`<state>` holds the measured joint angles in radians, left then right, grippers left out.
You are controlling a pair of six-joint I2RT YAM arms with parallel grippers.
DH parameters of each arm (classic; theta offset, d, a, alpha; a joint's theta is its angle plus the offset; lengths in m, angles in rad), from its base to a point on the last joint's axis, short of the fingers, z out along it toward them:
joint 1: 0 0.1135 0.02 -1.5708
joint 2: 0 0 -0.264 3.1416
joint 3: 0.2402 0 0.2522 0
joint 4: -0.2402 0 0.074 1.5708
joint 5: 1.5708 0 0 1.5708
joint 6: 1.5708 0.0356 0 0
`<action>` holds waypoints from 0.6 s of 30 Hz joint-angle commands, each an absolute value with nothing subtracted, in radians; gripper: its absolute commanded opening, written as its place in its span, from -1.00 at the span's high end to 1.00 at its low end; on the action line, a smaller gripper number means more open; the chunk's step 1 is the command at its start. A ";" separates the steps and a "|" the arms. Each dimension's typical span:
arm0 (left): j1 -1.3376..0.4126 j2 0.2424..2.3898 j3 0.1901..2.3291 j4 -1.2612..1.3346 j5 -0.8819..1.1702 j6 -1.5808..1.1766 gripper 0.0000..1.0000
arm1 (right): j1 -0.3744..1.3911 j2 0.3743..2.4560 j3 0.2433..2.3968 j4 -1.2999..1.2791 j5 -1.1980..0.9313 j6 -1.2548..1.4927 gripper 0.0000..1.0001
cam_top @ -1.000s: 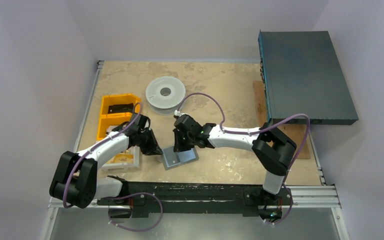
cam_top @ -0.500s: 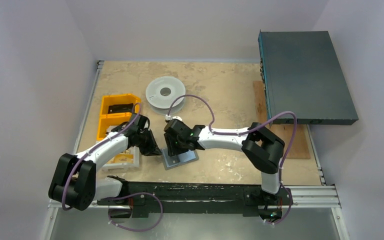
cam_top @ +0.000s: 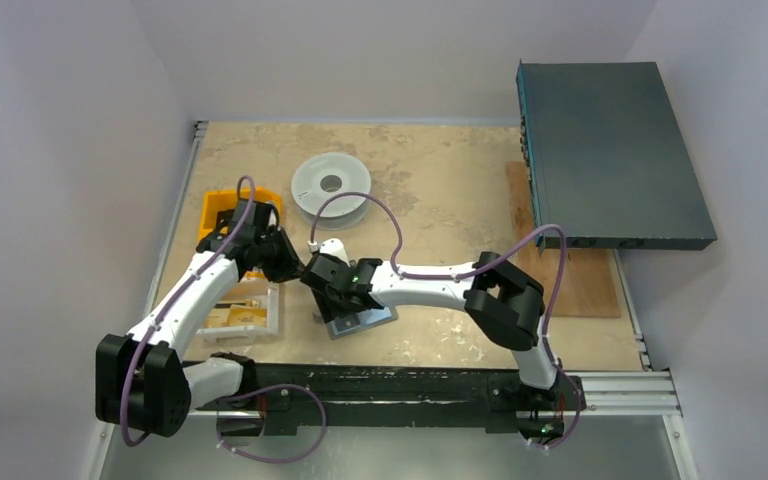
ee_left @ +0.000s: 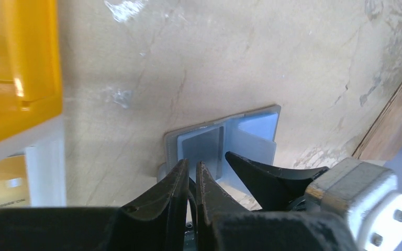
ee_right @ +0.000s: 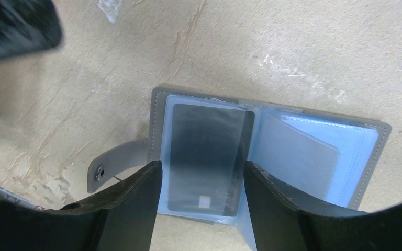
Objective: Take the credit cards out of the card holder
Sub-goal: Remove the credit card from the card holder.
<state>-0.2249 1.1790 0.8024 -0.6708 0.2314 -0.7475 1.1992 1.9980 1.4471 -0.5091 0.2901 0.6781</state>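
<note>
Near the front middle of the surface, the card holder lay open and flat. Within the last second the right fingers had swung left over it and parted. They now straddled the dark card in its left pocket, gripping nothing. The left fingers, pinched shut, had drawn back toward the yellow bins. A grasp on the card looked imminent, and no card was out yet.

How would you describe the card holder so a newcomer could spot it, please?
On the tan table, look near the front edge, under the right gripper. The card holder lies open there: flat, grey, with pale blue sleeves, unlike the round spool and yellow bin.
</note>
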 commanded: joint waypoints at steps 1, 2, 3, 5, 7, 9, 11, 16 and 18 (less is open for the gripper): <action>-0.151 1.160 0.862 -0.698 0.258 -0.714 0.81 | 1.219 2.025 1.503 -0.561 0.352 0.666 -0.17; -0.132 1.159 0.869 -0.699 0.272 -0.713 0.80 | 1.221 2.027 1.499 -0.555 0.345 0.667 -0.18; -0.113 1.158 0.876 -0.699 0.283 -0.712 0.80 | 1.221 2.029 1.494 -0.547 0.337 0.670 -0.18; -0.081 1.161 0.894 -0.699 0.304 -0.707 0.81 | 1.221 2.035 1.491 -0.539 0.324 0.672 -0.20; -0.058 1.163 0.912 -0.704 0.316 -0.699 0.81 | 1.221 2.046 1.491 -0.542 0.319 0.676 -0.21; -0.044 1.169 0.929 -0.709 0.323 -0.691 0.81 | 1.221 2.050 1.489 -0.545 0.319 0.678 -0.21; -0.042 1.172 0.937 -0.709 0.328 -0.687 0.81 | 1.221 2.056 1.493 -0.552 0.319 0.679 -0.19; -0.041 1.190 0.928 -0.697 0.350 -0.683 0.81 | 1.221 2.076 1.512 -0.580 0.303 0.679 -0.33; -0.042 1.193 0.919 -0.689 0.357 -0.683 0.81 | 1.221 2.063 1.493 -0.555 0.284 0.682 -0.43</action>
<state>-0.0479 1.1851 0.9035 -0.7055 0.3172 -0.7105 1.2175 2.0640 1.4921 -0.5480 0.2981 0.6735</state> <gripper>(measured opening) 0.097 0.684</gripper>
